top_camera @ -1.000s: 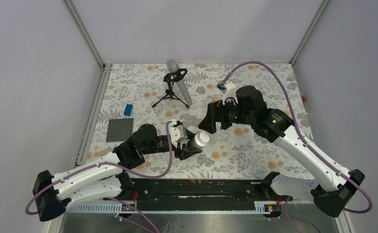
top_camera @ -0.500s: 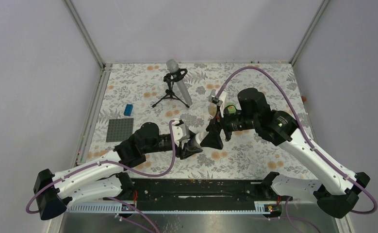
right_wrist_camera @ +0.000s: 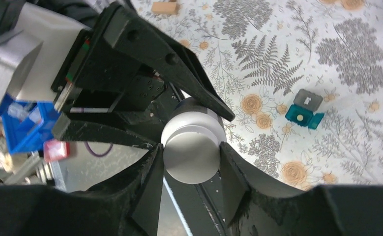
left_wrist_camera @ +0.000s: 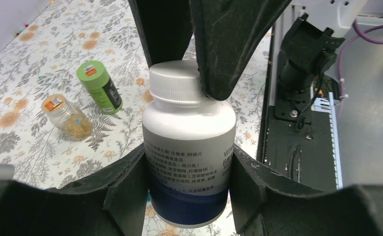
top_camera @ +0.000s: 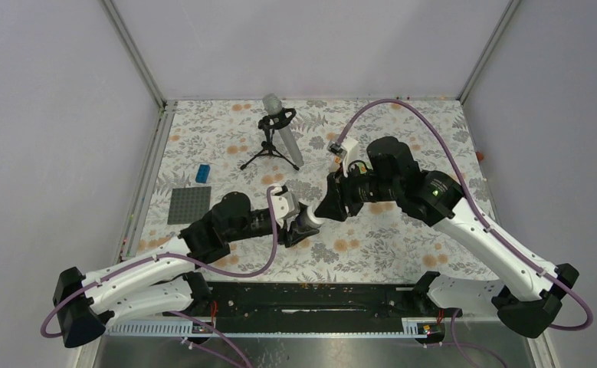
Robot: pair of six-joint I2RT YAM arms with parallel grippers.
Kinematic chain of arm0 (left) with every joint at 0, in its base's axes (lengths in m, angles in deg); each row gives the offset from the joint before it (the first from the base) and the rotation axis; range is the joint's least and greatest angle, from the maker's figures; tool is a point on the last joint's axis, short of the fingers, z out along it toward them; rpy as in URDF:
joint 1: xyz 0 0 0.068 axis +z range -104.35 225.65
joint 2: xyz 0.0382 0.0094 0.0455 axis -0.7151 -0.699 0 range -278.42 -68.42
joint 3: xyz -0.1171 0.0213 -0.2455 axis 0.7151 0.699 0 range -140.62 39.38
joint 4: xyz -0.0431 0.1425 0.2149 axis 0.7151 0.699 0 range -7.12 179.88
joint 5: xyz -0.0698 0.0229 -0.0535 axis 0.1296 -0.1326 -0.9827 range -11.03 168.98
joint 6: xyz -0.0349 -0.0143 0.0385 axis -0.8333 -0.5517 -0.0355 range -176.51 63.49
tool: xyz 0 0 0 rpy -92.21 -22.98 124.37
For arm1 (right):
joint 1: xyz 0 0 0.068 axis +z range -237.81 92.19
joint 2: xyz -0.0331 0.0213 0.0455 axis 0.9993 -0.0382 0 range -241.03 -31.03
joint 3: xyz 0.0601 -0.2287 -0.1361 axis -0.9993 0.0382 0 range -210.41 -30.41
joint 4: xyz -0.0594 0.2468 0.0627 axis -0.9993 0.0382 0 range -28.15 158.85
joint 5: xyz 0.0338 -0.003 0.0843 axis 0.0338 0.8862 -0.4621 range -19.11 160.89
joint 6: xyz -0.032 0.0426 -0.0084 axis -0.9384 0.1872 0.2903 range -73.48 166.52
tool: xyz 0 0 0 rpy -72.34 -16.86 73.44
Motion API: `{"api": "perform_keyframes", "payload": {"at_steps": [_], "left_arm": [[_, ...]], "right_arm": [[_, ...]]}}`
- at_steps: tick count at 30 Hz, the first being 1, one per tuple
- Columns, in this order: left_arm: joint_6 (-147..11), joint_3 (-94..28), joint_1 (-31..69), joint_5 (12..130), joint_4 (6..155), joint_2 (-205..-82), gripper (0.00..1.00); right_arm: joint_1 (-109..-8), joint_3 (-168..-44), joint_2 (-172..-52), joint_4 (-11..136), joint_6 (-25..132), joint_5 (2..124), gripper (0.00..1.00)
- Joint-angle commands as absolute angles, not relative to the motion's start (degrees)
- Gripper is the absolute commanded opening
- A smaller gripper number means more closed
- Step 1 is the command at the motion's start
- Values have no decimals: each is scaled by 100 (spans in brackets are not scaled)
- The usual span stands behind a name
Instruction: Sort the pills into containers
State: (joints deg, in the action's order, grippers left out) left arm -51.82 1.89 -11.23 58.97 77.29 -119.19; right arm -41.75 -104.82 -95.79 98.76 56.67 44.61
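Near the middle of the floral table (top_camera: 402, 238), the left gripper (left_wrist_camera: 187, 189) clamps the lower body of a white plastic pill bottle (left_wrist_camera: 189, 132). Just beyond, the right gripper (right_wrist_camera: 191, 153) pinches the bottle's white ribbed cap (left_wrist_camera: 175, 81), so opening seems the step in hand, and the next move calls for twisting the cap while the left grip holds firm. Farther off rest a green cylindrical bottle (left_wrist_camera: 100, 86) and a clear glass jar of yellow pills (left_wrist_camera: 67, 117).

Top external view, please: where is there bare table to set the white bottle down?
Bare cloth: front right, between the white bottle and the right arm; far left, beside the microphone stand. Crowded: centre, where left gripper and right gripper clamp the bottle.
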Motion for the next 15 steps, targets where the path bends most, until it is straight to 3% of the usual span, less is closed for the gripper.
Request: {"api": "perform_keyframes", "payload": {"at_steps": [1, 8, 9, 13, 15], "left_arm": [[-4949, -109, -1148, 6279, 7644, -11888, 0], [-4722, -111, -1148, 6829, 7943, -11905, 0], [-4716, -101, -1148, 6874, 7940, -11909, 0], [-4776, -91, -1148, 6874, 7960, -11914, 0], [-4811, -72, -1152, 6811, 7961, -11892, 0]], "right_arm": [[-4040, -10669, -9756, 9362, 6987, 5824, 31], [-3751, -10713, -10047, 9204, 8721, 7704, 25], [-3720, -10678, -10064, 9123, 8861, 7770, 30], [-3709, -10318, -9696, 8338, 8615, 7290, 78], [-3710, -10254, -9460, 8116, 7847, 6781, 90]]}}
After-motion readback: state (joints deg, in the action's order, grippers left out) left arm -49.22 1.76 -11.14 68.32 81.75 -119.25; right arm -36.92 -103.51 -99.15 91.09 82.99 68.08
